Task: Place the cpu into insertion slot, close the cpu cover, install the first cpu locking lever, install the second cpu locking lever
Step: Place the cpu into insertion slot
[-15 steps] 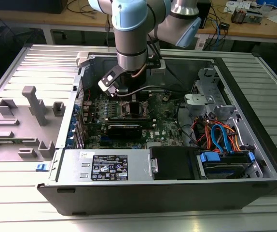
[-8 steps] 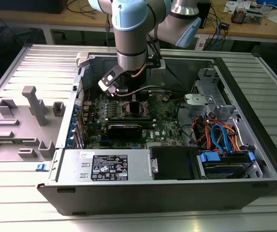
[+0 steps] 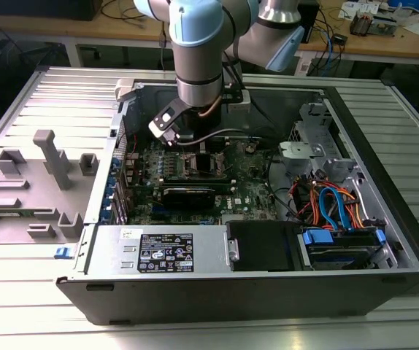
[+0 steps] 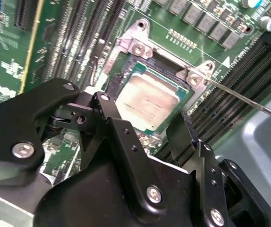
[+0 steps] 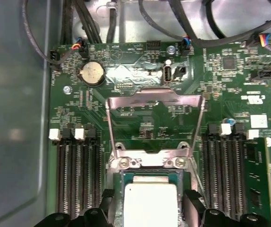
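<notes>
1. The cpu (image 4: 145, 97) is a small silver square. It sits in the insertion slot (image 4: 166, 64), or just on top of it, and looks flat and lined up with the dark frame.
2. The gripper (image 4: 147, 109) hangs right over it. Its two black jaws stand on two opposite sides of the chip and seem to pinch its edges.
3. The cpu cover (image 5: 154, 98) is flipped back and open. The two thin wire levers (image 5: 111, 125) stick up beside it, not yet locked.
4. So I think the first step is in hand: putting the chip in.
5. This step calls for care. The chip has to lie flat and straight in the slot, with no corner riding up, and the jaws have to let go gently.
6. Long black memory slots (image 5: 79, 175) run along both sides on the green board (image 3: 246, 182), inside the open computer case (image 3: 268, 292).
</notes>
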Controlling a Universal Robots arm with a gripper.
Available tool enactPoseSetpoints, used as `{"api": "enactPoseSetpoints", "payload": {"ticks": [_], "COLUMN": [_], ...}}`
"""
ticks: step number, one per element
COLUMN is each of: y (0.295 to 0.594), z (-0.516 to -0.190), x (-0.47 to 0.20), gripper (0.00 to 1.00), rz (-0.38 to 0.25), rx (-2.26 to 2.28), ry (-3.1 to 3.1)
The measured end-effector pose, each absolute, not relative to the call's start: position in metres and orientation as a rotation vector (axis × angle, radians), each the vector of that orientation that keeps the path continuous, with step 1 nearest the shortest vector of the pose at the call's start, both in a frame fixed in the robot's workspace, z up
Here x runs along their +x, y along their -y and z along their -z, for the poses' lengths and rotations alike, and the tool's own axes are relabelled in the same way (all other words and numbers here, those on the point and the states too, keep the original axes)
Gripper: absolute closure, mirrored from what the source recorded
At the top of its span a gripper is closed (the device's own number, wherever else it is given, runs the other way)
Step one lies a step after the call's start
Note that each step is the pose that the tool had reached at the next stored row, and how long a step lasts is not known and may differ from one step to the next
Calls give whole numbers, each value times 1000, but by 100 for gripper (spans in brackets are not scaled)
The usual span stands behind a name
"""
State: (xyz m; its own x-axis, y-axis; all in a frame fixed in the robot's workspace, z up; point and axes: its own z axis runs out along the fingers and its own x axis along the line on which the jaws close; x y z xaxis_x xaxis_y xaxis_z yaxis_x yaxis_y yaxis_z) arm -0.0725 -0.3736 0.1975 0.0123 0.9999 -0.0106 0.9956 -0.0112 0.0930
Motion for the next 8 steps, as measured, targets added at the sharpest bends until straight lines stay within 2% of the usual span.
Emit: {"api": "enactPoseSetpoints", "payload": {"ticks": [4,8], "y": [374,372], "z": [-197,-197], "x": [-72,-72], "gripper": [33,33], "rz": [-36,-47], "rx": [2154,2161], "ry": [-2134,-2139]}}
